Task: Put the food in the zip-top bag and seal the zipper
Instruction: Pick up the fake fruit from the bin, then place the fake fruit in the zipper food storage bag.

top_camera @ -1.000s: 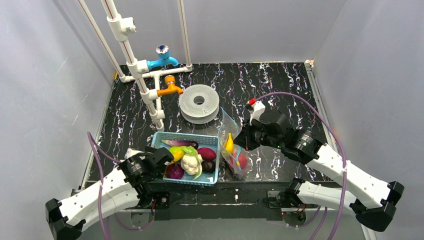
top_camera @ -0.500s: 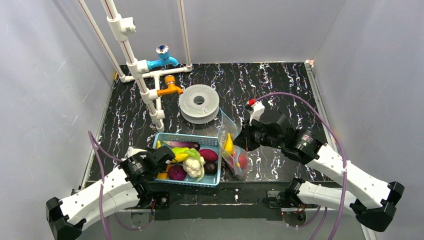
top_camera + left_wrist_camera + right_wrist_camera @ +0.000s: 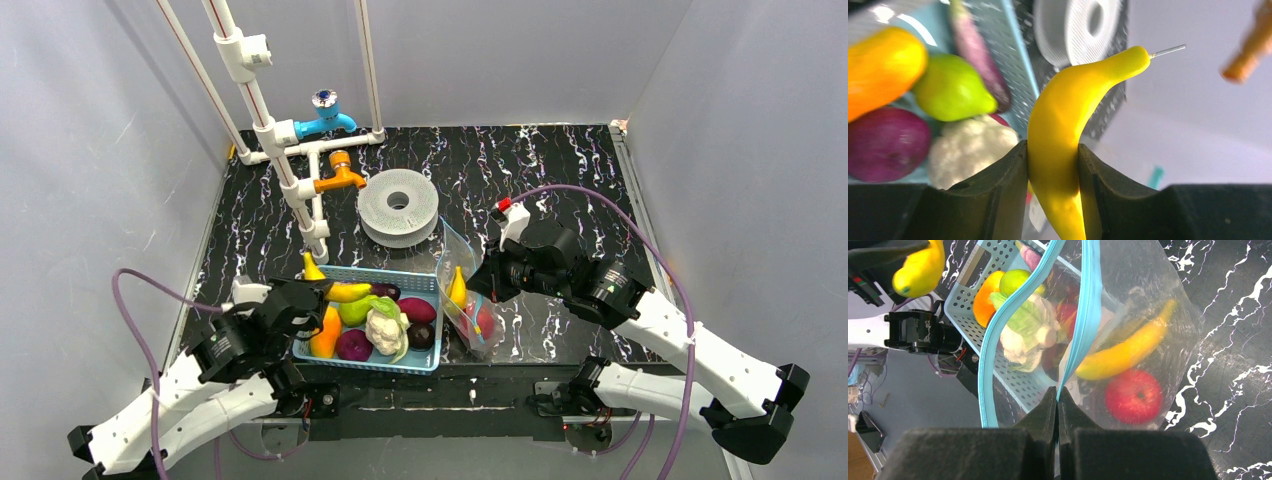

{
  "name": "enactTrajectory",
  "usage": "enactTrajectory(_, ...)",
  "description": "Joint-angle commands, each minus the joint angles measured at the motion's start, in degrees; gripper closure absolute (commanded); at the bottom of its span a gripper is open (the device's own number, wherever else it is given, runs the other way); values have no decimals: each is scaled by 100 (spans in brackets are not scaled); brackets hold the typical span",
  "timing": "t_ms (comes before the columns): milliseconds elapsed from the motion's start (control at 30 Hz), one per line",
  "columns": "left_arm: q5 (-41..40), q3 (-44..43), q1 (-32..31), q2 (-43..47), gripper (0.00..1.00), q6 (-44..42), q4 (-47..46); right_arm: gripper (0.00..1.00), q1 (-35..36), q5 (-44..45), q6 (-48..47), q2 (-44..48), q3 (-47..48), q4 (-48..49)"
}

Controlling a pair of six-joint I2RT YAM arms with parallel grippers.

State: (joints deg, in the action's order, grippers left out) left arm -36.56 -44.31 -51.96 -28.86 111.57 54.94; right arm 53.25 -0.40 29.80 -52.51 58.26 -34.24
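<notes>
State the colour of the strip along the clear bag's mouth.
Teal-blue. The zipper shows best in the right wrist view.
</notes>
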Motion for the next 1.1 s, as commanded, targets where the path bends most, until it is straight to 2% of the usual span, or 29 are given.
enactTrajectory(0,874,261,-7,245,71,-2916,-2736,99,-35,-23,-61,14,83,227)
enactTrajectory(67,1898,373,-7,158,71,-3782,-3854,99,-34,-43,-64,-2,119,223)
enactTrajectory(133,2800,221,-9,-165,69,-4310,-4560,99,-34,-65,-62,-22,133,213)
enactTrajectory(300,4997,-932,-7,-1660,69,-5021,-4820,99,-39,-117,-43,-40,133,198)
enactTrajectory(400,5705,-1473,-18,-2535,71,-5194,-4838,99,-34,-110,-29,-31,141,207)
enactTrajectory(567,5915,-1241,-15,-2945,71,-4862,-5836,99,-39,-21,-9,24,155,234)
enactTrajectory(733,5691,-832,-16,-3343,71,-4288,-6892,99,-38,-113,50,84,88,483)
enactTrajectory(833,5278,-511,-16,-3383,71,-3850,-7234,99,-33,-152,85,110,93,545)
enactTrajectory(933,4699,-40,-18,-3146,71,-3405,-7374,99,-34,-180,134,142,67,592)
enactTrajectory(1067,4269,601,-21,-2827,69,-2805,-7998,99,-39,-139,197,191,-47,684)
